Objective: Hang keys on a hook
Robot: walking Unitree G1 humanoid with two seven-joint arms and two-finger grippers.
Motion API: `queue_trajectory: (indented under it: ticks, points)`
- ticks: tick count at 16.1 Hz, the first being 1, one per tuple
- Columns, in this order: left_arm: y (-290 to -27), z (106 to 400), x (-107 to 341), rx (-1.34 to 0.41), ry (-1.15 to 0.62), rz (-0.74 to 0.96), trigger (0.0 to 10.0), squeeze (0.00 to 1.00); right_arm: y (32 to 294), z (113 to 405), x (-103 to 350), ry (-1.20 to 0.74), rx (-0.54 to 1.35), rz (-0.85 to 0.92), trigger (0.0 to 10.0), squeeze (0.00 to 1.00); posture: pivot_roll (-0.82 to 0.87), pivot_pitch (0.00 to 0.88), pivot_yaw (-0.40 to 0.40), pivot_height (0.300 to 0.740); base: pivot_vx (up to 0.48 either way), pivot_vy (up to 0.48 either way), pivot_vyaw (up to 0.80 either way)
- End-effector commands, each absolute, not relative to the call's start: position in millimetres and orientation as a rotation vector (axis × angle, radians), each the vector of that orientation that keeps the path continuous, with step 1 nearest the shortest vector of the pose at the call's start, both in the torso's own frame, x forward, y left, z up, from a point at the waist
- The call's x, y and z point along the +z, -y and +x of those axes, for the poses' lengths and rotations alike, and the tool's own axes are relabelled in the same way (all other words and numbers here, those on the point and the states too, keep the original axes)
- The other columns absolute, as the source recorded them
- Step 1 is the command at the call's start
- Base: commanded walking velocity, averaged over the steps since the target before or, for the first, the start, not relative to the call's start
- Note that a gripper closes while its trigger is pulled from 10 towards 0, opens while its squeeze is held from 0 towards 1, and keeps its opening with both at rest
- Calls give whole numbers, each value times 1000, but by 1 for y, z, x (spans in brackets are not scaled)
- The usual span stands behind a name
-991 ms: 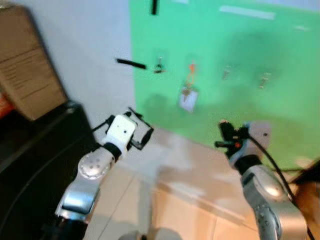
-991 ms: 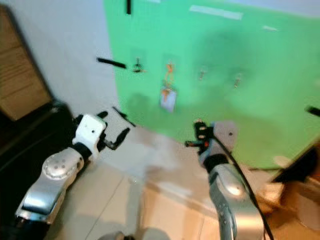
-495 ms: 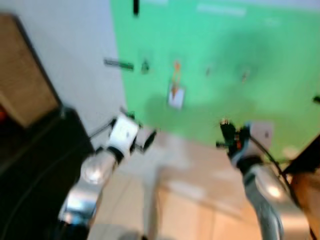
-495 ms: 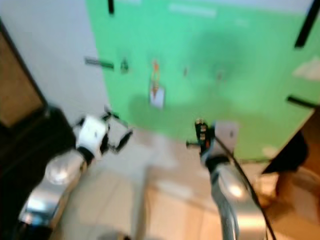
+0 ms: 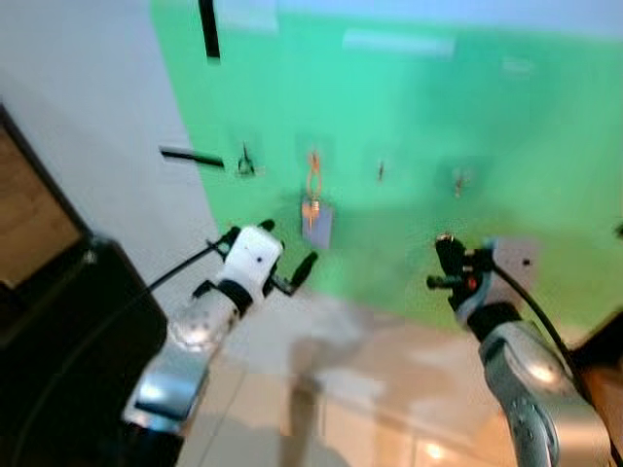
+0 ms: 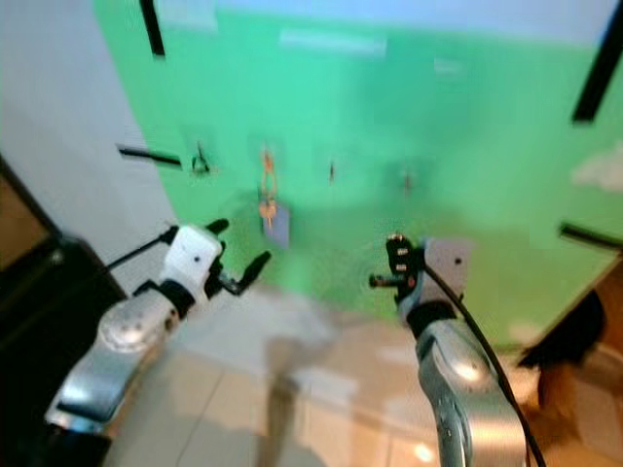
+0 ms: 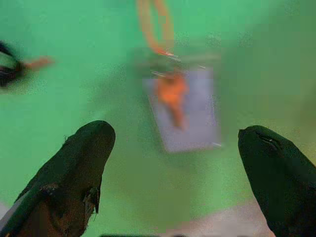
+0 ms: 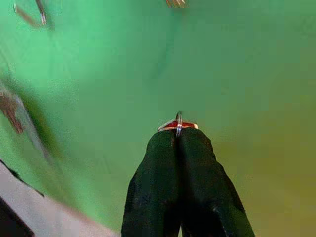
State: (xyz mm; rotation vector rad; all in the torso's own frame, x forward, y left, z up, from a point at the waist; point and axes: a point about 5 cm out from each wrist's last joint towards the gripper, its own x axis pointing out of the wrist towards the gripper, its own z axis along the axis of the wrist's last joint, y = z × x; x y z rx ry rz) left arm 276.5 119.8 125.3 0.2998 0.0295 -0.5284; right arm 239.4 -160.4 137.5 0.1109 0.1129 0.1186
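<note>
Wall [image 5: 467, 117] of green fills the scene ahead, with a row of small hooks across it. Left hand [image 7: 177, 163] is raised toward the wall, its 2 fingers [image 7: 79, 163] spread wide and holding nothing. Between them in the left wrist view hangs a grey tag [image 7: 190, 116] on an orange loop [image 7: 155, 24], already on a hook; the picture is blurred, so I cannot tell whether keys hang with it. In the head views the tag [image 5: 316, 222] sits just above and beside the left hand [image 5: 282, 258].

Right hand [image 8: 178, 136] is held up before the wall lower and to the right, fingers pressed together on a thin key ring [image 8: 178, 125] with a red band, which pokes out at the tips. 2 free hooks [image 5: 381, 171] [image 5: 458, 181] stand above the right hand [image 5: 448, 263], apart from it. Another hook [image 5: 244, 161] lies near the wall's left edge, beside a black strip [image 5: 190, 156].
</note>
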Motion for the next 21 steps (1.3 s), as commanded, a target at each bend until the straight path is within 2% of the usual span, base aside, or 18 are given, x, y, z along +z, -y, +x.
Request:
queue_trajectory:
  ticks: [1,4,11,21]
  points:
    - [-129,278,127,-502,-34,313,10000,239,152,241,144,-90,151,122,10000,0,-17,0,16,740,375,0,0]
    - [-128,277,126,-504,-31,323,10000,220,152,240,143,-92,156,122,10000,0,-17,0,15,740,111,0,0]
    - [-127,271,129,-648,-39,316,10000,231,149,241,150,-73,226,121,10000,0,-17,0,17,740,0,0,0]
    - [-129,272,132,-634,-27,316,10000,220,130,248,166,-25,414,152,10000,0,-12,0,12,740,0,0,0]
